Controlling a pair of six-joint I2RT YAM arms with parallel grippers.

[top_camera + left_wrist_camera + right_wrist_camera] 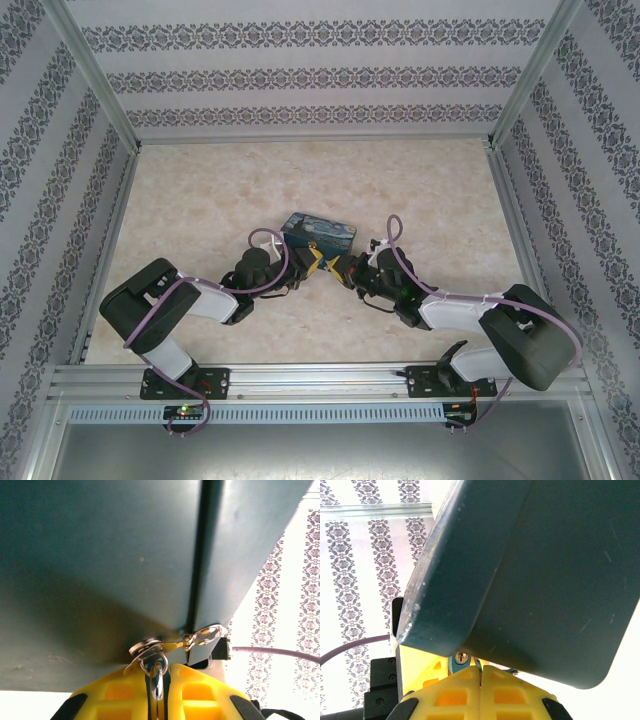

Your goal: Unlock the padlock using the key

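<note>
Right wrist view, entries listed from my claws outward.

1. My right claw (pixel 480 671): yellow fingers pressed flat together, no gap showing. Whether the key sits between them I cannot tell; no key is visible.
2. The padlock (pixel 459 658): straight ahead of my right fingertips and a shade to their left, touching or all but touching. A sliver of blue body shows, with a small brass spot, which I take for the keyhole, turned towards this claw.
3. My left claw (pixel 157 681): closed on the padlock. The silvery shackle (pixel 158 664) stands up from between its fingers, its long axis running straight out from the tips.
4. The hasp (pixel 202 636): just beyond the shackle, at the seam of the box. The shackle seems to pass through one half of it, so the lock reads as not yet undone.
5. The box (pixel 545 580): dark front side looming just past both claws, tilted over them.
6. The tabletop (pixel 200 200): in the top external view my claws meet tip to tip on the near side of the box, left arm from the left, right arm from the right.

Judgement: my right claw is nearer the keyhole. The coming move turns on holding its line dead on that brass spot while my left claw steadies the body.
</note>
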